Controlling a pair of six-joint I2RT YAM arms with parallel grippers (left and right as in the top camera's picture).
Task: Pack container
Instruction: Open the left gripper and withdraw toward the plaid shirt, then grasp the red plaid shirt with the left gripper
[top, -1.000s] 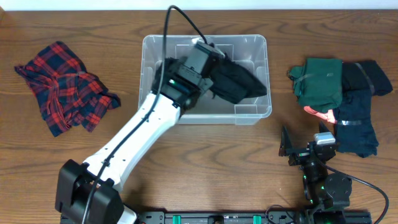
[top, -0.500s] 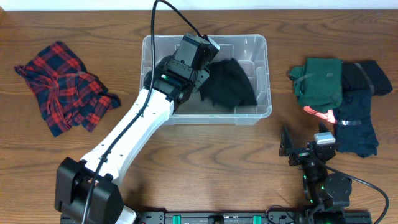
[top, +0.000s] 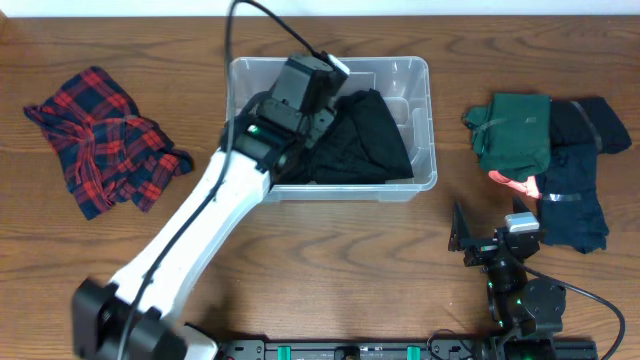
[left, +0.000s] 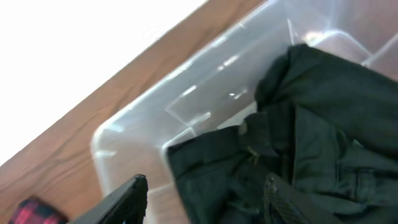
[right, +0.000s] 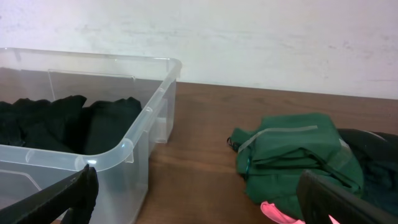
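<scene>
From above, the left gripper hangs above the clear container. A black garment lies just ahead of and beneath it on the bin floor. A red plaid shirt lies well off to the left of that arm. The right gripper sits parked near the table edge, with a green garment and darker clothes just ahead of it.

From the left wrist, the left gripper stands with its jaws apart and nothing pinched between them. The black garment is spread directly below, and the container wall is beyond.

From the right wrist, the right gripper is spread wide and empty. The container is ahead to its left and the green garment ahead to its right.

I'd say one item is packed. Next, the left arm should lift clear, and one arm should fetch another garment.
</scene>
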